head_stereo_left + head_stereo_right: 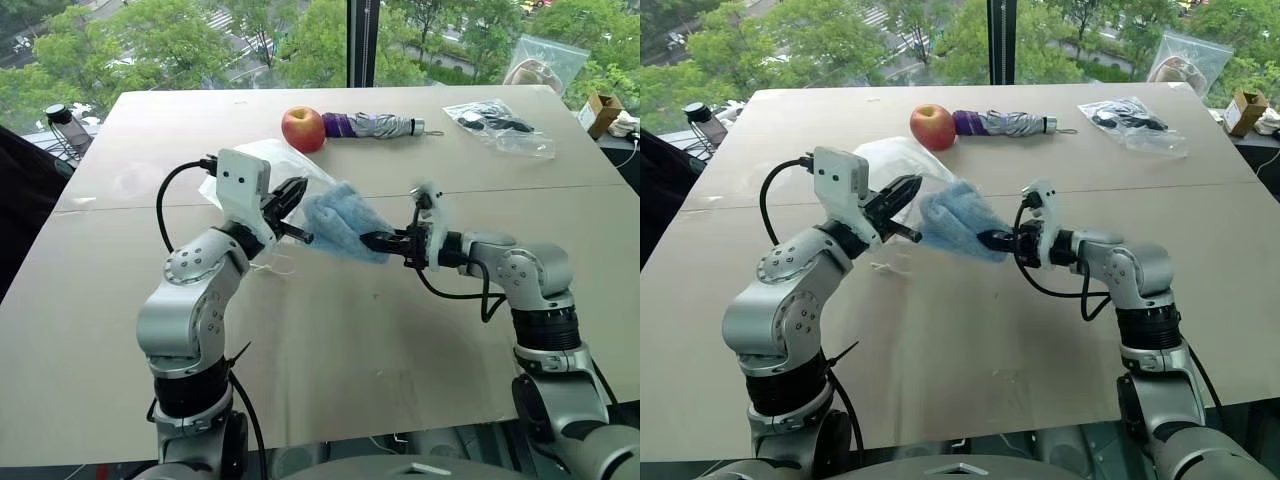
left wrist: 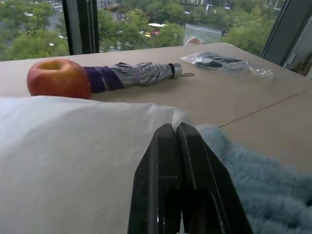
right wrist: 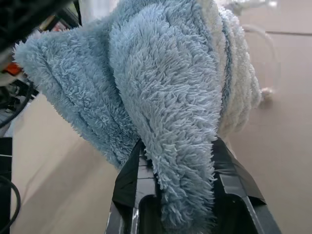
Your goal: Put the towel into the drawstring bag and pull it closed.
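The right gripper [image 1: 372, 240] has its jaws clamped on the blue towel [image 1: 342, 222], holding it above the bench [image 1: 400, 340] at the mouth of the white drawstring bag [image 1: 890, 165]. The left gripper [image 1: 296, 213] has its jaws fully closed, pinching the bag's edge as far as I can judge. The towel is not yet inside; stuffing it in and pulling the cord remain.

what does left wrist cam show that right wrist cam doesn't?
Left wrist view alone: the left gripper shut on the drawstring bag, plus the apple, folded umbrella and clear plastic bag behind. Right wrist view alone: the right gripper shut on the towel, plus a white cord behind. Both share the blue towel and tabletop.
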`<action>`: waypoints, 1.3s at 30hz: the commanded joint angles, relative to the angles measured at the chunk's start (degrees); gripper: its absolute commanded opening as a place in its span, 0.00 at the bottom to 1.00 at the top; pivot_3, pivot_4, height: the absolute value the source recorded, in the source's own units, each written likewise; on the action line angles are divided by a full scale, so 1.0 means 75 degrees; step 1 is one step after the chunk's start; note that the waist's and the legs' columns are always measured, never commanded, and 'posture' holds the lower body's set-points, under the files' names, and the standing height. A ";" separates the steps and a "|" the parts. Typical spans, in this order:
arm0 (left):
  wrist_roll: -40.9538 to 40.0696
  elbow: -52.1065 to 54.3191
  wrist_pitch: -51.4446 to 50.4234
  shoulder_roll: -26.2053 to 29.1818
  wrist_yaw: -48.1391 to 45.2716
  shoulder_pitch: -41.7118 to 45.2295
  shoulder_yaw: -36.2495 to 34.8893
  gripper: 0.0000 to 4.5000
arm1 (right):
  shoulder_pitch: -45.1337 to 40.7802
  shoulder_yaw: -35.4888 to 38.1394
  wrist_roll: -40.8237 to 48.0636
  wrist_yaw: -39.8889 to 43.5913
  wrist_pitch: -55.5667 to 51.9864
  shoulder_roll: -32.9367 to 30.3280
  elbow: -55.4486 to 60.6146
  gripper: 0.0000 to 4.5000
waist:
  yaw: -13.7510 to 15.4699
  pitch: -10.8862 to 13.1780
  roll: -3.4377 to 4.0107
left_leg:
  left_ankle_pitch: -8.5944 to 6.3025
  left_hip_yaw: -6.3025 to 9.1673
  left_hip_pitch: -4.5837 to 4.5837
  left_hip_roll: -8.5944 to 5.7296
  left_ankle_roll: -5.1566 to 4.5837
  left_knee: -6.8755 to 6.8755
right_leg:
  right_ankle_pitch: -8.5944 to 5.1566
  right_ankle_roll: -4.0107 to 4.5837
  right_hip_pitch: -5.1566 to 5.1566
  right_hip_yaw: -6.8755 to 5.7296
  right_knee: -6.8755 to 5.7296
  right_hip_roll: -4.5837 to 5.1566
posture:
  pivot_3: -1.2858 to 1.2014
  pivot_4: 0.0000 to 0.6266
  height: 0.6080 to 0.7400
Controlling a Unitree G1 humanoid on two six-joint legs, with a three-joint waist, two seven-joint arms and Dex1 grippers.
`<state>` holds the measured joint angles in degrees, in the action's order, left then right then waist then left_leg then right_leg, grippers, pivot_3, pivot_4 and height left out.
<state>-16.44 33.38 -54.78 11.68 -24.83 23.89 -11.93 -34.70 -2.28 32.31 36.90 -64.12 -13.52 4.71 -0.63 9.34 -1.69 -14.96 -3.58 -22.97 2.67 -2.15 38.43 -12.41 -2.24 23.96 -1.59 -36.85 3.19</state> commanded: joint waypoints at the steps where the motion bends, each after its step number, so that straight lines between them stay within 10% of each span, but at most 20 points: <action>1: -0.0458 0.0430 -0.0068 0.0042 0.0161 0.0161 -0.0044 0.00 | 0.0077 -0.0539 -0.0290 -0.0015 0.0461 -0.0186 0.0414 0.07 | -0.0004 0.0000 0.0000 | 0.0000 -0.0001 0.0000 -0.0001 0.0000 0.0000 | 0.0000 0.0000 0.0000 0.0001 0.0001 0.0000 | 0.52 0.24 1.00; 12: -0.1043 0.0615 -0.0157 0.0099 0.0598 -0.0203 0.0154 0.00 | -0.0167 -0.0411 -0.0004 -0.0426 0.0647 0.0597 0.0439 0.07 | -0.0022 0.0000 0.0001 | 0.0000 0.0003 0.0003 0.0004 0.0000 -0.0003 | 0.0000 0.0000 0.0002 0.0000 0.0000 -0.0006 | 0.52 0.24 1.00; 25: -0.1559 0.0811 -0.0240 0.0218 0.0939 -0.0583 0.0456 0.00 | -0.0499 0.2934 0.2858 -0.4157 -0.0226 0.3975 -0.0384 0.07 | -0.0003 0.0001 0.0003 | -0.0001 0.0003 -0.0006 0.0002 0.0002 -0.0004 | 0.0000 0.0001 0.0001 -0.0006 0.0005 0.0019 | 0.52 0.24 1.00; 39: -0.2221 0.0688 -0.0244 0.0138 0.1088 -0.0383 0.0413 0.00 | -0.0082 0.1586 0.3812 -0.4884 -0.0115 0.3189 -0.0292 0.07 | -0.0046 0.0004 0.0007 | -0.0001 0.0006 -0.0004 0.0006 0.0002 -0.0016 | -0.0001 0.0001 0.0011 -0.0002 0.0005 -0.0008 | 0.52 0.24 1.00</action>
<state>-31.24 37.07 -56.52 12.35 -16.10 20.95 -9.36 -36.37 12.03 61.33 -1.63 -65.94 7.75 -0.21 -0.98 9.37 -1.64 -14.96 -3.53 -23.00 2.71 -2.13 38.31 -12.42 -2.23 24.05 -1.61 -36.81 3.13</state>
